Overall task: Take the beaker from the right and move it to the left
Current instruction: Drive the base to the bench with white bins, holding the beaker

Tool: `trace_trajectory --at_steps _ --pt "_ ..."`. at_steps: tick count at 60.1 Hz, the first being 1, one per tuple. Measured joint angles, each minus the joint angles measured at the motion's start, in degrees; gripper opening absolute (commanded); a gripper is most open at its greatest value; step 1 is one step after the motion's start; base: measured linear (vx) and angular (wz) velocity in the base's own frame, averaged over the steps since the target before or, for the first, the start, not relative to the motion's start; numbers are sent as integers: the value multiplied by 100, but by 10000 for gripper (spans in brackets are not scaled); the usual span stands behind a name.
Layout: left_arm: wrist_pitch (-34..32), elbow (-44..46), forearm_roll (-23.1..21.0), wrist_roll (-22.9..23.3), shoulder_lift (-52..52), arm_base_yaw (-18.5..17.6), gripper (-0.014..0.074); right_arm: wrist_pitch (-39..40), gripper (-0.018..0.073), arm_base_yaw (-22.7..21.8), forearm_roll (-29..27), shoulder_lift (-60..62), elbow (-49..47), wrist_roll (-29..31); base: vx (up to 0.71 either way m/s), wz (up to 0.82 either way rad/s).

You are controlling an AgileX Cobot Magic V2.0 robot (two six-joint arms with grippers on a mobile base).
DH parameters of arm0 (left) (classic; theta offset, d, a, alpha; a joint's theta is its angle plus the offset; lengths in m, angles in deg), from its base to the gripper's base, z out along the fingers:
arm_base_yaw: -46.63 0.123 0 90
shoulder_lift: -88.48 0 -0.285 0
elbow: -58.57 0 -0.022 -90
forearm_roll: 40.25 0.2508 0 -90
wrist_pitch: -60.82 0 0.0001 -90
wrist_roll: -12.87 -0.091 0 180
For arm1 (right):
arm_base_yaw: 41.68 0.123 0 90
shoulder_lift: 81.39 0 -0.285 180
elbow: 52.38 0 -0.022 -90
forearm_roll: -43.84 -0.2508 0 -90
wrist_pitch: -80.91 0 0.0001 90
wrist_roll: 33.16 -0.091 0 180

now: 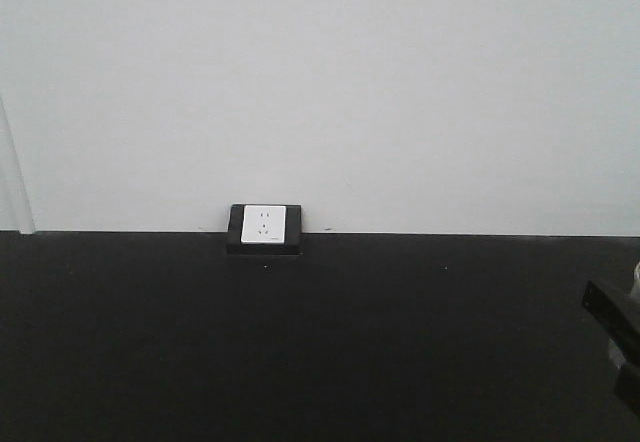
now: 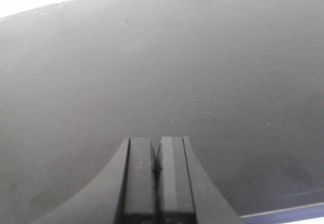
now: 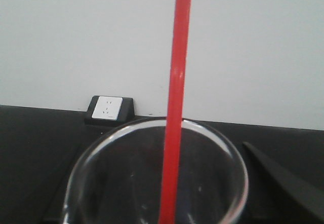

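The right wrist view is filled by the beaker (image 3: 101, 148), clear glass with a round rim. A long red spoon (image 3: 177, 82) stands straight up out of it. My right gripper (image 3: 163, 147) has the beaker between its jaws, and one dark finger (image 3: 288, 183) shows along its right side. In the front view a black part of the right gripper (image 1: 612, 312) and a sliver of the beaker reach in at the right edge. My left gripper (image 2: 157, 142) is shut with nothing in it, low over the black table (image 2: 152, 57).
A white wall socket in a black housing (image 1: 264, 226) sits where the black tabletop (image 1: 300, 342) meets the white wall. The same socket (image 3: 109, 108) shows behind the beaker. A pale table edge (image 2: 283, 211) is at the bottom right of the left wrist view.
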Motion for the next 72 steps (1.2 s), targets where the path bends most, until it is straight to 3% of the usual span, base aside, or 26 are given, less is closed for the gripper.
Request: trace_trajectory --at_steps 36,72 --pt "0 0 0 0 0 0 -6 0 -5 0 0 0 0 -17 -4 -1" --pt "0 0 0 0 0 0 -6 -6 -5 0 0 0 0 -17 -25 14"
